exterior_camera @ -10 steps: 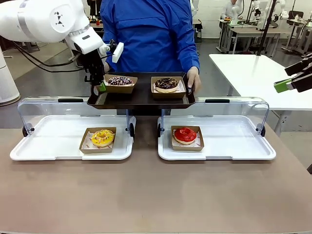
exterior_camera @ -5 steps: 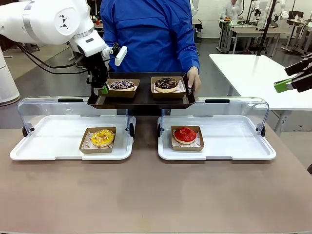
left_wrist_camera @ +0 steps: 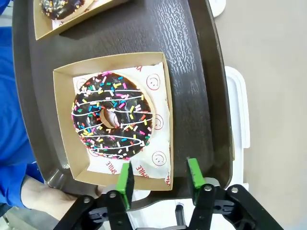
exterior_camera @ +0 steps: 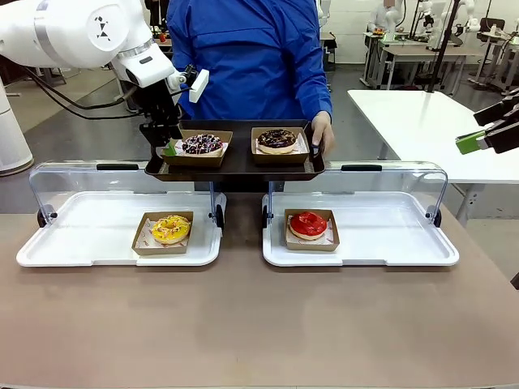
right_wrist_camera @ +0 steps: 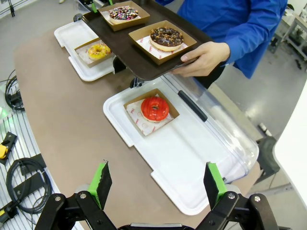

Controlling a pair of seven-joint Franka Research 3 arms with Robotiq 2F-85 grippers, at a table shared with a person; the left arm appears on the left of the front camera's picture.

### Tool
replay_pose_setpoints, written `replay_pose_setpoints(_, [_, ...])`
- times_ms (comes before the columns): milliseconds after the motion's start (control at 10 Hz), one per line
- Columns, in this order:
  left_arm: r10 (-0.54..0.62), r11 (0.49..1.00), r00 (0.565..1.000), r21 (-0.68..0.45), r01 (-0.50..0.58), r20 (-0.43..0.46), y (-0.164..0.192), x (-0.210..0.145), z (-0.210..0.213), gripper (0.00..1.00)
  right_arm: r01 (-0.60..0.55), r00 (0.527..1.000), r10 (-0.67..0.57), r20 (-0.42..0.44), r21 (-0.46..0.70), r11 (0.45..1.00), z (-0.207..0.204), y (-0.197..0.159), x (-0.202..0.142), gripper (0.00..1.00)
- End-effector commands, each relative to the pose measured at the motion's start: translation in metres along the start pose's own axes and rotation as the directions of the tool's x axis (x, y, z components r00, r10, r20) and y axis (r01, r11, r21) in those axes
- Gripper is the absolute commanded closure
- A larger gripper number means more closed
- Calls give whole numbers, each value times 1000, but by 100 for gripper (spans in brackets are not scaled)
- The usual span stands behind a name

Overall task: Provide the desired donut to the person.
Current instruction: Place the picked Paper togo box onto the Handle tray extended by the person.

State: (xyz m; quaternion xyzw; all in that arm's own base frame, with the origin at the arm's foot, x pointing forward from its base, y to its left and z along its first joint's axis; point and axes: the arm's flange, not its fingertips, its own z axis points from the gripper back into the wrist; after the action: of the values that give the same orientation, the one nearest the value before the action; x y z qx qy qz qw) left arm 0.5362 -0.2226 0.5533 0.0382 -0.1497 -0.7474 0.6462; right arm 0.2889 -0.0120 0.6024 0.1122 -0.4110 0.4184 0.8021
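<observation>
The person (exterior_camera: pixel 243 57) in a bright blue jacket holds a dark tray (exterior_camera: pixel 235 166) across the table. On it sit two cardboard boxes. One holds a chocolate donut with coloured sprinkles (exterior_camera: pixel 201 143) (left_wrist_camera: pixel 113 120), the other a chocolate donut (exterior_camera: pixel 277 138) (right_wrist_camera: pixel 166 36). My left gripper (exterior_camera: pixel 168 147) (left_wrist_camera: pixel 159 175) is open at the tray's left end. Its green pads stand apart just off the near edge of the sprinkled donut's box (left_wrist_camera: pixel 67 120), gripping nothing. My right gripper (exterior_camera: pixel 474 130) (right_wrist_camera: pixel 157 184) hangs open far to the right, above the table.
Two white lidded trays rest on the brown table: the left tray (exterior_camera: pixel 97 243) holds a yellow donut (exterior_camera: pixel 170 229), the right tray (exterior_camera: pixel 389 235) a red donut (exterior_camera: pixel 308 224) (right_wrist_camera: pixel 154 109). The person's hand (exterior_camera: pixel 322 130) grips the dark tray's right end; the other hand (left_wrist_camera: pixel 43 196) holds its left end.
My left gripper, shut on the sprinkled donut's box a second ago, has opened and let it go on the dark tray. The right arm has not moved.
</observation>
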Motion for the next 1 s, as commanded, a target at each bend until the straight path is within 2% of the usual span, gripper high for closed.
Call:
replay_pose_setpoints(0, [6, 999, 999, -34, -4, 47, 4, -5, 8, 0, 11, 1000, -11, -14, -10, 1000, -2, 1, -1, 0])
replay_pose_setpoints(500, [13, 998, 999, -59, -12, 29, 6, -5, 6, 0, 11, 1000, -11, -14, -10, 1000, -2, 1, -1, 0])
replay_pose_setpoints(700, [52, 995, 993, -86, -43, 106, 6, -10, 20, 0, 11, 1000, -11, -14, -10, 1000, -2, 1, -1, 0])
replay_pose_setpoints(800, [31, 998, 999, -51, -29, 30, 0, -4, 4, 0, 11, 1000, -11, -14, -10, 1000, -2, 1, -1, 0])
replay_pose_setpoints(900, [31, 998, 999, -51, -29, 30, 0, -4, 4, 0, 11, 1000, -11, -14, -10, 1000, -2, 1, -1, 0])
